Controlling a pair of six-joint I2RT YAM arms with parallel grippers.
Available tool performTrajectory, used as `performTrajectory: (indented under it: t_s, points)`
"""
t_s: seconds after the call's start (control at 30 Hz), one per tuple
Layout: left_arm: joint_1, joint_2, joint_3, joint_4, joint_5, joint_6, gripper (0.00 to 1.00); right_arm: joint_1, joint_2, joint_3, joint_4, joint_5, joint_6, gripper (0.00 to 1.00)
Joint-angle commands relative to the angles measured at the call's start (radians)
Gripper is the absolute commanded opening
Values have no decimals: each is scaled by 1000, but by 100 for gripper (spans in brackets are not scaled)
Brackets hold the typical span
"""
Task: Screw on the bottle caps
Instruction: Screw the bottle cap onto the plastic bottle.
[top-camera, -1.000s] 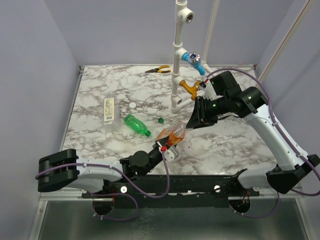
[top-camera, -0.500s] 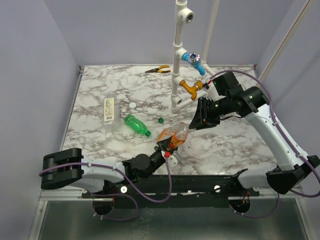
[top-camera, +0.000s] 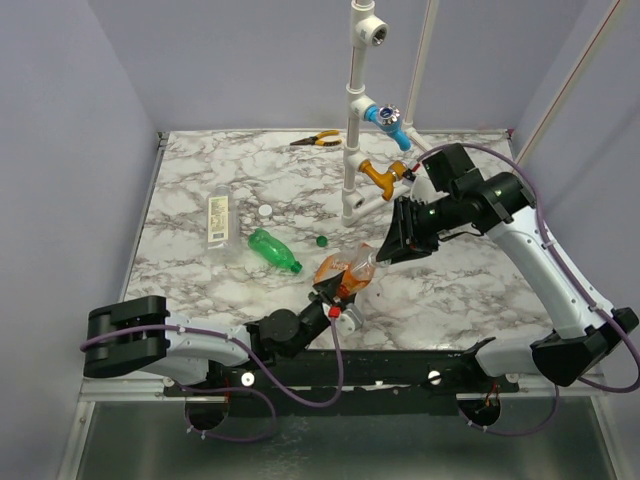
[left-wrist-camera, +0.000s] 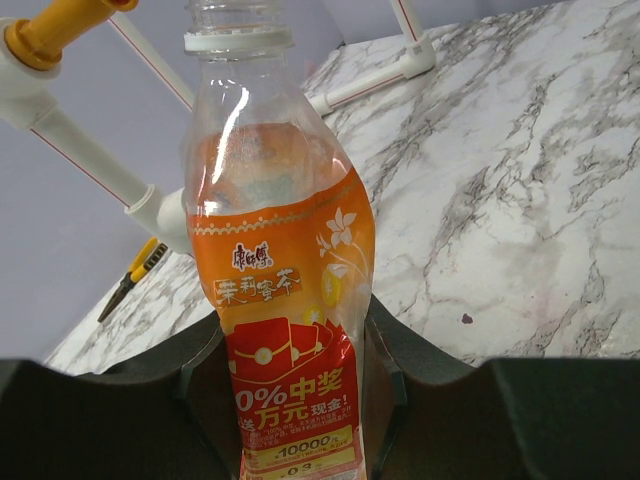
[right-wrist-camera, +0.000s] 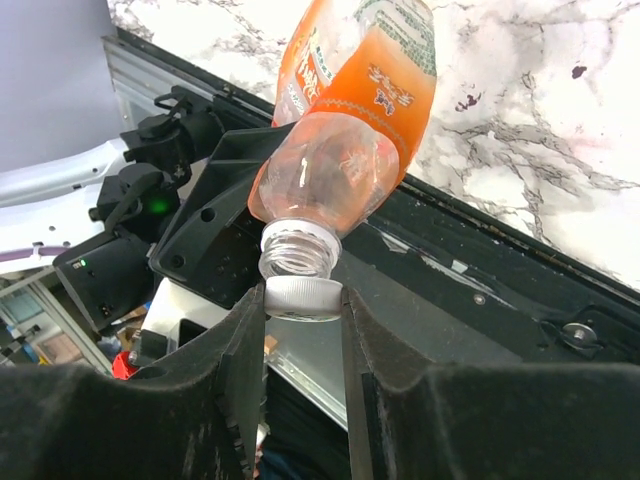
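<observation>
Right gripper (right-wrist-camera: 303, 312) pinching a small white plastic screw cap (right-wrist-camera: 303, 297) by its rim, one black finger each side. The cap sits right at the open threaded mouth of the wide translucent orange plastic bottle (right-wrist-camera: 340, 130), lined up with the neck and touching it or all but touching; can't tell whether any thread has caught. Left gripper (left-wrist-camera: 297, 335) clamped on the bottle's lower body, fingers pressed into the orange printed label from both sides, neck with its white collar ring pointing away from that wrist. From overhead, the bottle (top-camera: 345, 268) is tilted between the two arms near the front middle of the grey-veined marble table (top-camera: 200, 180), base toward the left gripper (top-camera: 332, 297), mouth up and right into the right gripper (top-camera: 383, 252). Rest of the set lies left of that, well apart from both grippers: slim green plastic bottle (top-camera: 273, 250) on its side, tiny dark green round cap (top-camera: 321, 240) just to its right, clear plastic bottle with a pale label (top-camera: 217, 220) lying flat further left, second small white round cap (top-camera: 265, 211) near it. White pipe frame (top-camera: 355, 130) stands behind, with a blue tap handle (top-camera: 383, 115) and an orange tap handle (top-camera: 380, 178). Yellow-handled pliers (top-camera: 315, 140) at the far edge.
</observation>
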Motion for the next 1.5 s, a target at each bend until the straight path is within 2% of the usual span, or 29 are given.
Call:
performTrajectory:
  t_s: [0.0,0.5,0.8,1.03,1.47]
  points:
    - [-20,12,-4,48,-8,22,0,-12,14,9,-7,-40,0,33]
    - [-57,84,-9,168,-59,94,0,-31,19,-13,-19,-65,-10,33]
    - [-45,115,-33,224,-98,69,0,-31,10,-12,-28,-65,-5,33]
    - [-45,125,-19,235,-88,74,0,-31,1,-65,-3,-75,6,33]
    - [-46,155,-8,259,-66,78,0,-32,11,-52,-7,-60,8,33]
